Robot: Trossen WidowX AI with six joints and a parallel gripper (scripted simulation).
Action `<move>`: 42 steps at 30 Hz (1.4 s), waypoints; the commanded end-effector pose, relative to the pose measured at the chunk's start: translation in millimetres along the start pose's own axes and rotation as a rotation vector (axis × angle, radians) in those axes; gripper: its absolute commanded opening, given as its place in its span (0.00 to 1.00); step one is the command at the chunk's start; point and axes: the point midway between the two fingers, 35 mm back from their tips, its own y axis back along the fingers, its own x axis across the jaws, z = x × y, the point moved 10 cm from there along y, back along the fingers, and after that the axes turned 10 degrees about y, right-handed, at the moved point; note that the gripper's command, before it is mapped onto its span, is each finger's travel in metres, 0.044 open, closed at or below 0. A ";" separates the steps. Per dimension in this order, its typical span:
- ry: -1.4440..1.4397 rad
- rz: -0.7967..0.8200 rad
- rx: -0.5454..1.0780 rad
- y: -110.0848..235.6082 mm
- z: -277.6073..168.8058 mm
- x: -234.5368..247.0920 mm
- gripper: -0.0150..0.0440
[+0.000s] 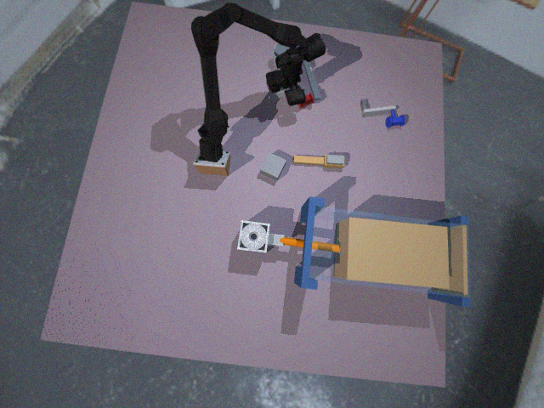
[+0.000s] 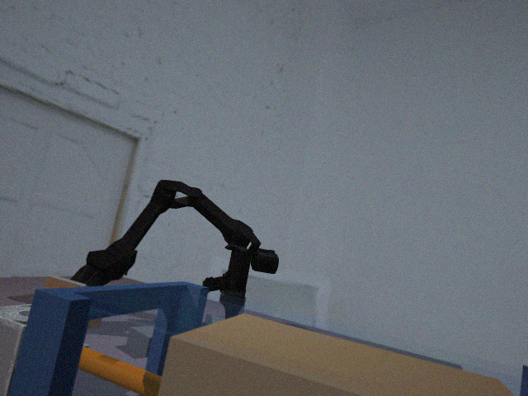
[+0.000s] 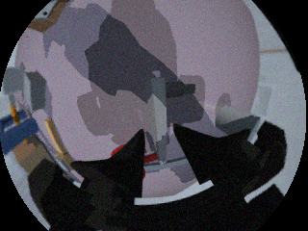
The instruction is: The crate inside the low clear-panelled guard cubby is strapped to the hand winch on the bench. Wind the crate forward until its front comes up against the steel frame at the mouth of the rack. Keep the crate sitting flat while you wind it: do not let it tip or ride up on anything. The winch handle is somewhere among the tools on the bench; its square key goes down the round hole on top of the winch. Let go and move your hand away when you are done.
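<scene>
The winch handle, a grey bar with a red knob, lies on the mat at the back. My gripper is down over it near the knob end. Its fingers stand half open on either side of the grey bar, with no firm grip showing. The winch is a white box with a round hole on top. An orange strap runs from it through the blue steel frame to the tan crate. The crate sits flat, set back from the frame.
A second grey crank with a blue knob lies to the right. A grey block and an orange-handled tool lie mid-mat. The arm's base stands left of them. An orange wire frame stands off the mat.
</scene>
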 end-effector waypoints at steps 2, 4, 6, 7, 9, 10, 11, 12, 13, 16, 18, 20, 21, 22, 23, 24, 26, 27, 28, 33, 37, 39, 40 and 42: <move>0.002 -0.001 0.000 0.5 0.0 -0.3 0.55; 0.002 -0.001 0.000 0.5 0.0 -0.3 0.53; 0.002 -0.001 0.000 0.5 0.0 -0.3 0.50; 0.002 -0.001 0.000 0.5 0.0 -0.3 0.49; 0.002 -0.001 0.000 0.5 0.0 -0.3 0.47; 0.002 -0.001 0.000 0.5 0.0 -0.3 0.46; 0.002 -0.001 0.000 0.5 0.0 -0.3 0.45; 0.002 -0.001 0.000 0.5 0.0 -0.3 0.44; 0.002 -0.001 0.000 0.5 0.0 -0.3 0.42; 0.002 -0.001 0.000 0.5 0.0 -0.3 0.39; 0.002 -0.001 0.000 0.5 0.0 -0.3 0.37; 0.002 -0.001 0.000 0.5 0.0 -0.3 0.34; 0.002 -0.001 0.000 0.5 0.0 -0.3 0.33; 0.002 -0.001 0.000 0.5 0.0 -0.3 0.32; 0.002 -0.001 0.000 0.5 0.0 -0.3 0.28; 0.002 -0.001 0.000 0.5 0.0 -0.3 0.25; 0.002 -0.001 0.000 0.5 0.0 -0.3 0.25; 0.002 -0.001 0.000 0.5 0.0 -0.3 0.25; 0.002 0.001 0.001 3.0 -0.4 -0.2 0.25; 0.002 0.026 0.018 50.3 -4.6 -0.4 0.25; -0.001 0.053 0.039 112.2 2.7 -6.5 0.25; -0.001 0.058 0.043 122.7 5.3 -8.5 0.25; -0.001 0.058 0.043 122.7 5.3 -8.5 0.25; -0.001 0.058 0.043 122.7 5.3 -8.5 0.25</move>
